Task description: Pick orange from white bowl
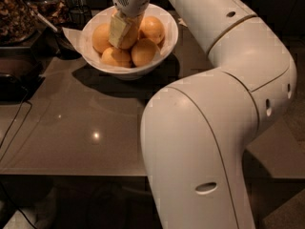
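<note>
Several oranges (143,51) in white bowl (167,36); gripper (121,32) down among them, closure indeterminate. Grasp step. Next: secure hold, lift clear.

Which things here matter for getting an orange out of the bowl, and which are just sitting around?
Part of the job:
- white bowl
- oranges piled in it
- gripper, down in the bowl among the oranges

Just lying about:
- container of brown snacks, far left
- black cable, trailing over the table's left side
- table itself
</note>
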`<state>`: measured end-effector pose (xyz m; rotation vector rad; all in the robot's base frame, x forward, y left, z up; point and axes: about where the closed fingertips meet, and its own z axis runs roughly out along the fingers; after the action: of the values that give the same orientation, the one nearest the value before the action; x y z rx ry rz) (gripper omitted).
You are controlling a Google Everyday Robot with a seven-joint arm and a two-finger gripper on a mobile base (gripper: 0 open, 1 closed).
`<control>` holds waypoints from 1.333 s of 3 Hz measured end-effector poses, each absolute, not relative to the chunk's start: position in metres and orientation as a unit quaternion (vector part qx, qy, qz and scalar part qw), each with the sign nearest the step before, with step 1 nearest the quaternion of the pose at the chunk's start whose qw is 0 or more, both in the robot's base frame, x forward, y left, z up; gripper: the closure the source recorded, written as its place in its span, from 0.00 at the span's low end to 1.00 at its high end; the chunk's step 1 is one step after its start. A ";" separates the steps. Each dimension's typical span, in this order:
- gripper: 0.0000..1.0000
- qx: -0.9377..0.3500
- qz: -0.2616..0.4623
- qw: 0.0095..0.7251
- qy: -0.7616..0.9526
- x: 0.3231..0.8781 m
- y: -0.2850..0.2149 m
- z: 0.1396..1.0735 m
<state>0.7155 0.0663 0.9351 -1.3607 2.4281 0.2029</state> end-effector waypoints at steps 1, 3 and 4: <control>1.00 -0.490 0.097 0.208 0.841 0.711 0.063 0.953; 1.00 -0.526 0.184 0.275 0.784 0.672 0.039 0.991; 1.00 -0.526 0.188 0.277 0.782 0.670 0.035 0.991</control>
<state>0.6704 0.0352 0.9910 -1.4141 2.0997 0.5039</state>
